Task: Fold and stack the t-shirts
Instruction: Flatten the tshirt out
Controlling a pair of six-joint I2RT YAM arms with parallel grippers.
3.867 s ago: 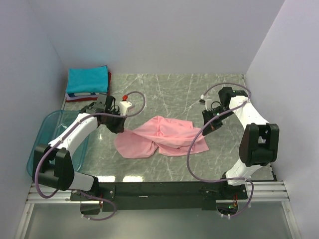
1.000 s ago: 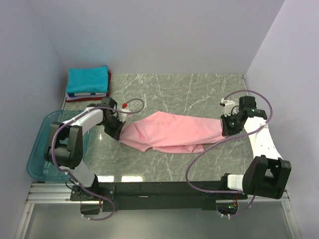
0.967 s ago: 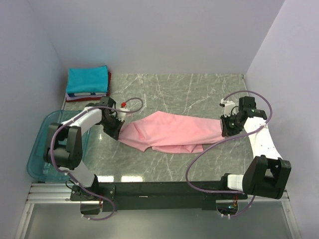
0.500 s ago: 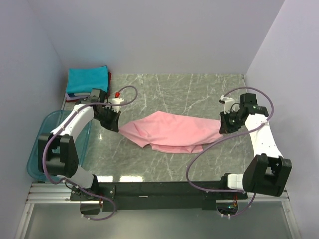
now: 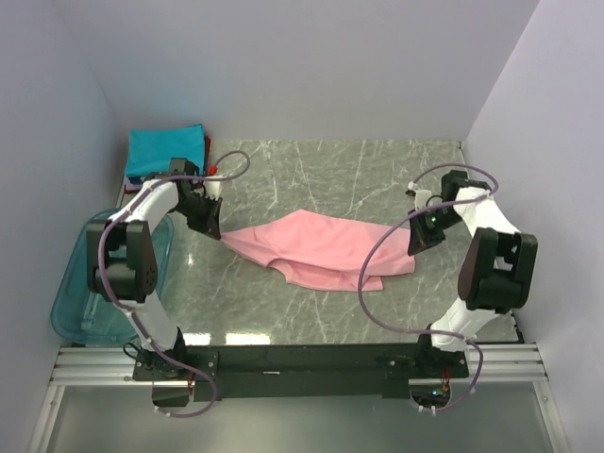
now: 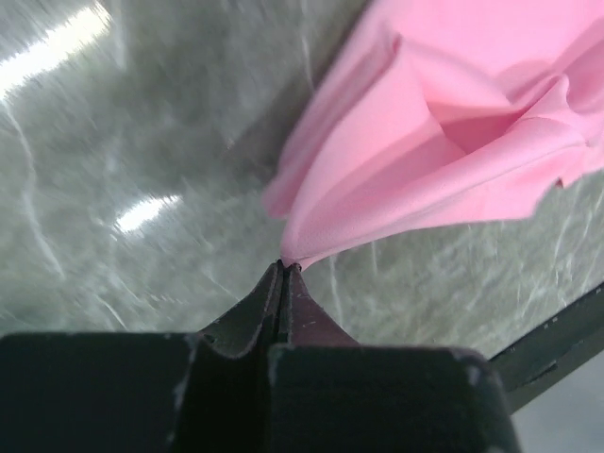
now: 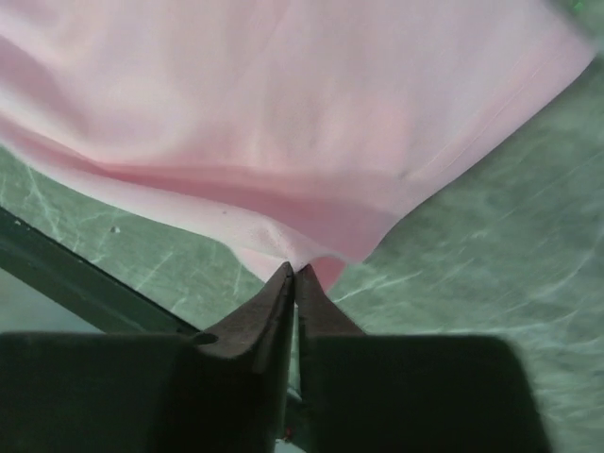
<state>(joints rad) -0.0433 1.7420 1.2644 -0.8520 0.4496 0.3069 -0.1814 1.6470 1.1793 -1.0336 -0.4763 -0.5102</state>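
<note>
The light pink t-shirt (image 5: 321, 248) lies stretched across the middle of the green marble table. My left gripper (image 5: 216, 230) is shut on its left end; in the left wrist view the fingertips (image 6: 282, 269) pinch a corner of the pink cloth (image 6: 453, 142). My right gripper (image 5: 415, 247) is shut on the shirt's right end; in the right wrist view the tips (image 7: 294, 272) pinch the hem of the pink cloth (image 7: 283, 123). A folded teal t-shirt (image 5: 162, 149) tops a stack with red and white edges (image 5: 142, 181) at the back left corner.
A translucent blue plastic bin (image 5: 80, 288) stands at the left edge, beside the left arm. Purple cables (image 5: 377, 255) loop off both arms, one over the shirt's right side. Grey walls close in the table on three sides.
The shirt went from a crumpled heap to stretched between both grippers. Since half a second ago the left gripper has shifted toward the back and the right arm has folded in closer.
</note>
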